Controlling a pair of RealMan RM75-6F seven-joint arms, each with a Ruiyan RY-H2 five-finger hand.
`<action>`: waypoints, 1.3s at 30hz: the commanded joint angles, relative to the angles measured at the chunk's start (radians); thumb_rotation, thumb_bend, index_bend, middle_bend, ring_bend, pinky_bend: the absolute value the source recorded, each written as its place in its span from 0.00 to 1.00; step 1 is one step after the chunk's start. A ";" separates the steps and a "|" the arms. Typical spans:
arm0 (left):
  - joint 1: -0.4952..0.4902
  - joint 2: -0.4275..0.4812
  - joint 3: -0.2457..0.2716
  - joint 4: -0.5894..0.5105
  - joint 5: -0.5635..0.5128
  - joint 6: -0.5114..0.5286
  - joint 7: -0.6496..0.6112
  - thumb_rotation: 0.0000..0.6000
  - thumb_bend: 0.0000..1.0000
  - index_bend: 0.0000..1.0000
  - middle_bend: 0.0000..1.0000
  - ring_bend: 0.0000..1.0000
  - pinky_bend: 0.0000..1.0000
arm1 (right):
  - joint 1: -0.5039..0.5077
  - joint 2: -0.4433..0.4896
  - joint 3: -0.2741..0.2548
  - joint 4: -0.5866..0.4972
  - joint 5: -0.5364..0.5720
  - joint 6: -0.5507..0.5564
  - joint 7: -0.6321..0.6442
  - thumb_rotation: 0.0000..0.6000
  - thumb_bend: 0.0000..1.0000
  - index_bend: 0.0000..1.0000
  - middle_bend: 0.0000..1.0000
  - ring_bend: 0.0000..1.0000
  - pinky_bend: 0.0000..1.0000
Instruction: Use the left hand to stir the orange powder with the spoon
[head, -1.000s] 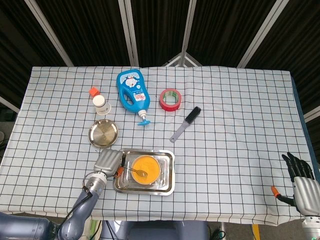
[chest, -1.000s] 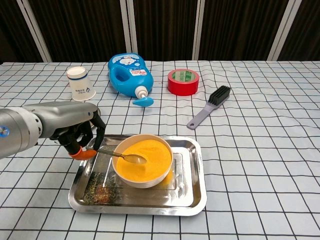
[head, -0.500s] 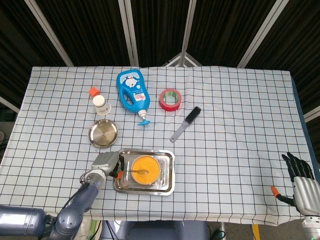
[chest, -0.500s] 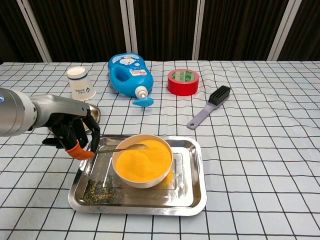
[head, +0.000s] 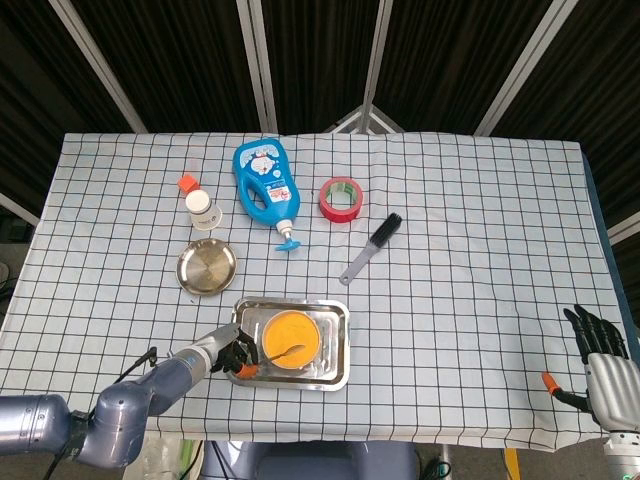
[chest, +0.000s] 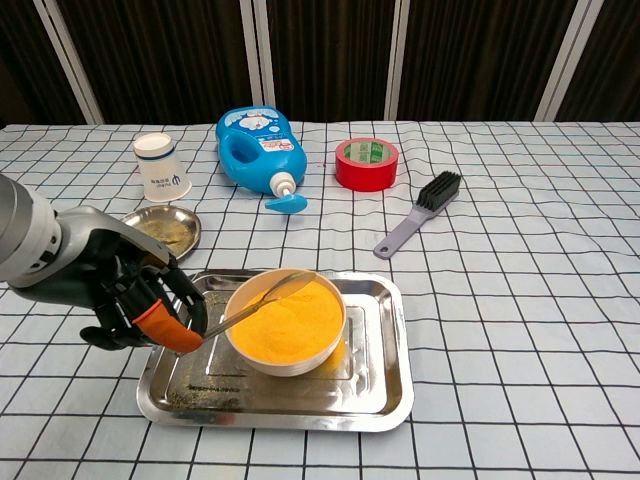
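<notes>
A white bowl of orange powder sits in a steel tray near the table's front edge. My left hand is at the tray's left end and grips the handle of a metal spoon. The spoon slants up to the right, its bowl raised over the powder. My right hand hangs off the table's front right corner, fingers apart and holding nothing.
Behind the tray lie a small steel dish, a white cup, a blue bottle, a red tape roll and a black brush. The checked cloth stretches to the right.
My left hand has drawn back towards the table's front edge and risen a little. The spoon's handle end went up with it and its bowl rose over the powder.
</notes>
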 joint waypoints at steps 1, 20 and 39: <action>-0.023 0.046 -0.012 0.032 -0.097 -0.079 -0.036 1.00 0.58 0.55 0.79 0.79 0.86 | 0.000 0.000 0.000 0.000 0.000 -0.001 0.000 1.00 0.31 0.00 0.00 0.00 0.00; -0.066 0.111 0.084 0.135 -0.389 -0.320 -0.058 1.00 0.58 0.55 0.79 0.79 0.86 | 0.000 0.000 0.000 0.001 -0.001 0.001 0.001 1.00 0.31 0.00 0.00 0.00 0.00; -0.077 0.129 0.185 0.191 -0.601 -0.534 -0.100 1.00 0.58 0.54 0.79 0.79 0.86 | 0.000 -0.001 0.000 0.001 -0.002 0.002 0.001 1.00 0.31 0.00 0.00 0.00 0.00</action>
